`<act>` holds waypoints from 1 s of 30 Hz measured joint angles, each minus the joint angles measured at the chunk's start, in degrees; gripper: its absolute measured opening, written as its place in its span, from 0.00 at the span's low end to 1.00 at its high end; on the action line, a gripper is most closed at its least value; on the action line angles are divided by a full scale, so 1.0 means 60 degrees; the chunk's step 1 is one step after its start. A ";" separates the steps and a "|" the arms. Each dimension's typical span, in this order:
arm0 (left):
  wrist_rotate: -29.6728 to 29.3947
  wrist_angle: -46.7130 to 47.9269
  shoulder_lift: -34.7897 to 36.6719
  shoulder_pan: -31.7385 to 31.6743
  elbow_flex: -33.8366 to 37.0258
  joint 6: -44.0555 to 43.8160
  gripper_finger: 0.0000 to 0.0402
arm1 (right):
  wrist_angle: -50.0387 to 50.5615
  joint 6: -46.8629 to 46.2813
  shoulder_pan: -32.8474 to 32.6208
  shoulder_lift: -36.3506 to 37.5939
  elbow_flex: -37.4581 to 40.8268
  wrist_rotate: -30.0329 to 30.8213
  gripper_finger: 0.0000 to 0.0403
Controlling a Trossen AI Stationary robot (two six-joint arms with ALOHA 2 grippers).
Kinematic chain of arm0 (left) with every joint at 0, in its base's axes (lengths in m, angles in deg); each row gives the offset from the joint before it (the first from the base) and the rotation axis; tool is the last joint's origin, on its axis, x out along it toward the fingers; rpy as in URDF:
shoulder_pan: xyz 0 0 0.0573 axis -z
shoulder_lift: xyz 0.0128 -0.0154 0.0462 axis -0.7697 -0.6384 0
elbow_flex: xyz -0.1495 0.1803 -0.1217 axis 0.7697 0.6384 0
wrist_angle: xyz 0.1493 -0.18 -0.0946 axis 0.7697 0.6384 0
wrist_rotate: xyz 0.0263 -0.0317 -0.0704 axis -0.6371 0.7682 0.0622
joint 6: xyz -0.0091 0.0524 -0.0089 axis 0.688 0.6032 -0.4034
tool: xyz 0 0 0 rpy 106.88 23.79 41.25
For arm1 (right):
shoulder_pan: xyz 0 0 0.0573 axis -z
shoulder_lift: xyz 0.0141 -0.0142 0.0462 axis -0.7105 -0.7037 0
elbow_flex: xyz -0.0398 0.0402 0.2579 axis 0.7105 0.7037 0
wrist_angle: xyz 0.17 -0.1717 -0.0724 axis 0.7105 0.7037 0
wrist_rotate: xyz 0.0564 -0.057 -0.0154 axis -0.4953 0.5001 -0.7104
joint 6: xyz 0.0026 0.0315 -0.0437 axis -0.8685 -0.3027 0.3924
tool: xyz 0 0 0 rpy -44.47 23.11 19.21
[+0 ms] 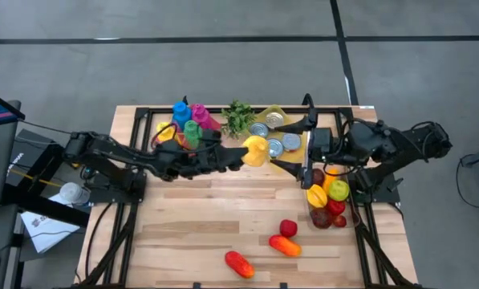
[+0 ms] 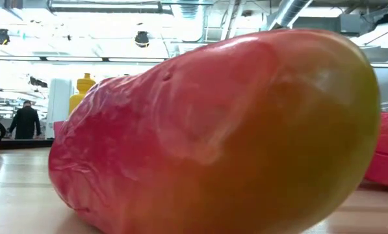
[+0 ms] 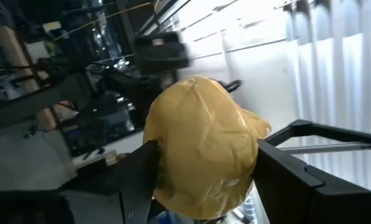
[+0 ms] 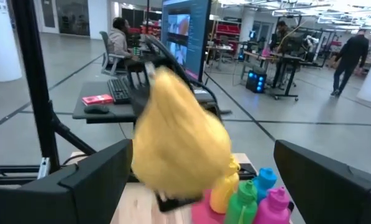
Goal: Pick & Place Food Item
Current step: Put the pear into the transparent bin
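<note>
My left gripper (image 1: pixel 243 152) holds a yellow food item (image 1: pixel 255 150) above the middle of the table, toward its far side, and is shut on it. The item fills the left wrist view (image 3: pixel 204 143). My right gripper (image 1: pixel 278 146) points level toward the table's left and stands wide open just right of the item. The right wrist view shows the item (image 4: pixel 179 143) ahead of the two spread fingers (image 4: pixel 92 180), and I see no touch. My left gripper pinches the yellow food item between its two fingers (image 3: pixel 141 171), one on each of its opposite sides (image 3: pixel 166 162). The fingers come from the table's left, roughly level and slanting a little upward. The item is lifted clear of the table.
A clear bin (image 1: pixel 329 201) of fruit stands at the right. Three red and orange food items (image 1: pixel 285 245) lie near the front edge; one of them (image 2: pixel 213 130) fills the low view. Coloured bottles (image 1: pixel 189 119), a green sprig (image 1: pixel 239 119) and cans (image 1: pixel 271 132) crowd the far side.
</note>
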 joint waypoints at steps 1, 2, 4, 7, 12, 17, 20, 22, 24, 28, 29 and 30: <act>0.0112 0.0098 -0.0116 -0.0075 -0.0075 -0.0016 0.56 | -0.0006 0.0000 -0.0059 0.0004 0.0000 0.0002 0.95; 0.0184 0.0181 -0.0210 -0.0140 -0.0103 -0.0070 0.56 | -0.0006 -0.0001 -0.0120 0.0006 0.0000 0.0004 0.95; 0.0329 0.0212 -0.0398 -0.0253 -0.0145 -0.0330 0.56 | 0.0001 -0.0002 -0.0217 0.0006 0.0000 0.0004 0.95; 0.0334 0.0182 -0.0578 -0.0298 -0.0145 -0.0683 0.56 | -0.0002 -0.0009 -0.0314 0.0006 0.0000 0.0007 0.95; 0.0367 0.0177 -0.0742 -0.0265 -0.0150 -0.0770 0.56 | 0.0004 -0.0017 -0.0275 -0.0001 0.0000 0.0014 0.95; 0.0315 0.0169 -0.0744 -0.0261 -0.0153 -0.0766 0.56 | 0.0132 -0.0121 -0.0013 -0.0093 0.0000 -0.0330 0.95; 0.0308 0.0270 -0.0763 -0.0264 -0.0318 -0.0742 0.56 | 0.0136 -0.0100 0.0157 -0.0300 -0.0003 -0.0496 0.95; 0.0390 0.0427 -0.0846 -0.0263 -0.0457 -0.0733 0.56 | 0.0122 -0.0100 0.0191 -0.0440 0.0000 -0.0499 0.95; 0.0385 0.0583 -0.0898 -0.0303 -0.0493 -0.0736 0.56 | 0.0116 -0.0100 0.0282 -0.0514 0.0000 -0.0499 0.95; 0.0405 0.0515 -0.0915 -0.0345 -0.0531 -0.0520 0.56 | 0.0191 -0.0098 0.0304 -0.0530 0.0000 -0.0505 0.90; 0.0441 0.0527 -0.0915 -0.0345 -0.0531 -0.0515 0.56 | 0.0186 -0.0100 0.0283 -0.0527 0.0000 -0.0503 0.87; 0.0483 0.0541 -0.0915 -0.0345 -0.0531 -0.0514 0.56 | 0.0191 -0.0102 0.0269 -0.0526 0.0000 -0.0503 0.84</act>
